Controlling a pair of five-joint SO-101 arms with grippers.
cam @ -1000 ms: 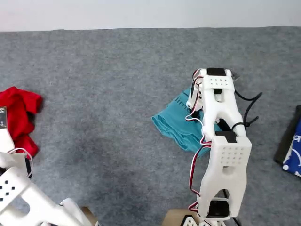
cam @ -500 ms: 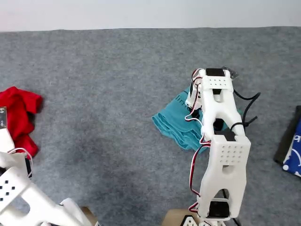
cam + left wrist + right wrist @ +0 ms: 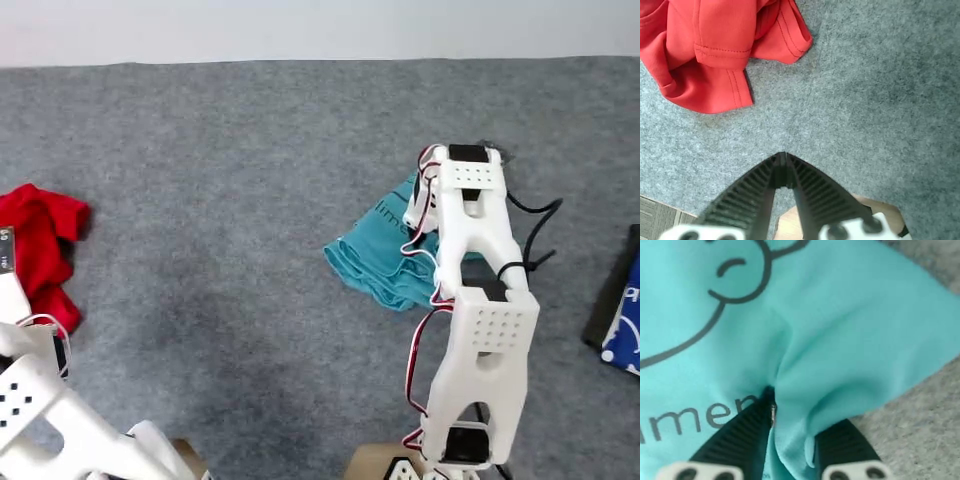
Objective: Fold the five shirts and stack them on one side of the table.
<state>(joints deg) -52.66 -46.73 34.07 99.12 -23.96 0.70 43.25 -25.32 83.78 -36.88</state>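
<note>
— Where's your teal shirt [image 3: 372, 258]?
— Right of middle on the bench [image 3: 220, 200], a fold pinched in your right fingers [image 3: 747, 425]. Your left fingers [image 3: 760, 185] are pressed together, empty, beside the red shirt [image 3: 715, 50]

Right gripper [image 3: 801, 410] pinches the teal shirt [image 3: 850, 320], arm extended; left gripper [image 3: 784, 160] closed.
</note>
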